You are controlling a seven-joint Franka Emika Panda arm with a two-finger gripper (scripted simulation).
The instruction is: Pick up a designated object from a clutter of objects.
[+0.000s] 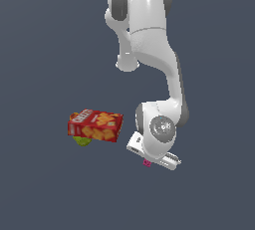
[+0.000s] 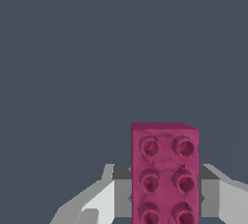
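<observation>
In the exterior view, the white arm (image 1: 149, 50) bends down from the top of the picture, and its wrist sits low over the dark grey tabletop (image 1: 45, 194). The tool (image 1: 148, 160) is mostly hidden under the wrist housing. A tiny magenta brick (image 1: 147, 163) peeks out just below the housing, right at the tool. To the exterior view's left, well apart from the brick, lies a red cracker box (image 1: 95, 125) with orange crackers pictured on it. A green lumpy thing (image 1: 82, 141) shows from under the box's lower left corner, touching it.

In the wrist view, the brick (image 2: 164, 174) fills the lower middle of the picture, studs facing the camera in two rows. A grey finger (image 2: 123, 196) stands against one long side of the brick, and a second finger against the other long side. The tool (image 2: 164, 199) is clenched on the brick. Behind the brick lies only bare grey tabletop (image 2: 97, 48).
</observation>
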